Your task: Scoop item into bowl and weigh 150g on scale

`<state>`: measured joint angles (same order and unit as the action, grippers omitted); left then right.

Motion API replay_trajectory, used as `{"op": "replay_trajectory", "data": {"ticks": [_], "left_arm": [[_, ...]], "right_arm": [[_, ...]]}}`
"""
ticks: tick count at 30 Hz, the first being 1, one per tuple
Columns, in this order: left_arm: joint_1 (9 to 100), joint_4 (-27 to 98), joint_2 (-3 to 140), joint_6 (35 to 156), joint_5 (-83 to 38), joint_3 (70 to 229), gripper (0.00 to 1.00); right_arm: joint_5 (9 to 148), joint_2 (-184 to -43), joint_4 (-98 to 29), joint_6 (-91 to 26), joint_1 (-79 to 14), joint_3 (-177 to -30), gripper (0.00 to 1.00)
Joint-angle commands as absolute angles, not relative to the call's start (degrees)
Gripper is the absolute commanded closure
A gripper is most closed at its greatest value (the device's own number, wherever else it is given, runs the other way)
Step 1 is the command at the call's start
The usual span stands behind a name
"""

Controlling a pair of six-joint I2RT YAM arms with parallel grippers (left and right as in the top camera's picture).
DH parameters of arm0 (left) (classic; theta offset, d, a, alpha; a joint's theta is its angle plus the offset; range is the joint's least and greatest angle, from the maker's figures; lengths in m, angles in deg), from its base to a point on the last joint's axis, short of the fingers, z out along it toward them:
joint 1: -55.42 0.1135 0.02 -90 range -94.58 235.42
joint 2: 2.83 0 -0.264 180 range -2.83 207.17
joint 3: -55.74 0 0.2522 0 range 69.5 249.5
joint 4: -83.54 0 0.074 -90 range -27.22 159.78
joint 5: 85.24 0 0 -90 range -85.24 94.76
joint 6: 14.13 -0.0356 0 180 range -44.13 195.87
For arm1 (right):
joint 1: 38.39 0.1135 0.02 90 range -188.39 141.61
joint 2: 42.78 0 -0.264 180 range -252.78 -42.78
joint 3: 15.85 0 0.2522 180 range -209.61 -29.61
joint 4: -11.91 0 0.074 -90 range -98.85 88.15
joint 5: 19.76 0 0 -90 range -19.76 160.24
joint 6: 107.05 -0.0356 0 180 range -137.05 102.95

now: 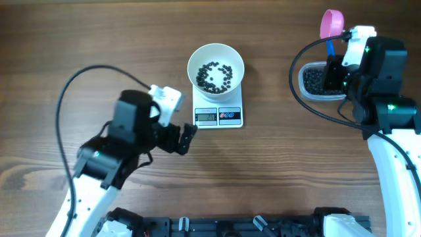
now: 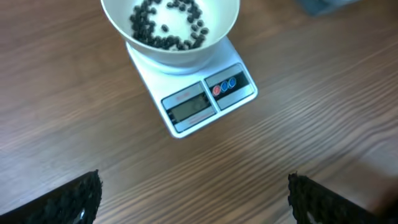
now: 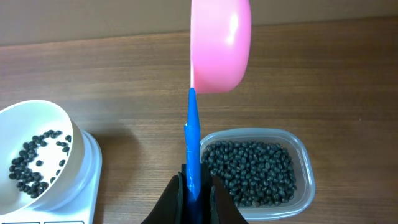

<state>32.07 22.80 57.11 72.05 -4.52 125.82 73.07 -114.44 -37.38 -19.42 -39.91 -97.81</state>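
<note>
Beads in bowl on scale; display unreadable. Left hand spread wide; right hand clamped on scoop.

- Bowl, white, round: sits on the scale and holds loose black beads.
- Scale, white: grey display, with red and blue buttons beside it.
- Left claw: black fingers spread wide, at the lower corners.
- Worktop: brown wood.

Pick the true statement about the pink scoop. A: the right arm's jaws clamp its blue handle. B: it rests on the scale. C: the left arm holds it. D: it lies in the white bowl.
A: the right gripper is shut on the blue handle, and the pink scoop has its head outside the tub of beads.
</note>
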Motion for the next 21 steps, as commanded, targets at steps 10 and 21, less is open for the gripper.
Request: {"op": "replay_trajectory", "data": {"ticks": [10, 21], "left_arm": [[39.8, 17.0, 64.7, 64.2, -11.2, 135.1, 0.00], [33.8, 15.5, 64.5, 72.5, -3.4, 135.1, 0.00]], "right_arm": [[73.8, -113.7, -39.1, -20.2, -40.0, -98.9, 0.96], [73.8, -113.7, -39.2, -20.5, -40.0, -98.9, 0.96]]}}
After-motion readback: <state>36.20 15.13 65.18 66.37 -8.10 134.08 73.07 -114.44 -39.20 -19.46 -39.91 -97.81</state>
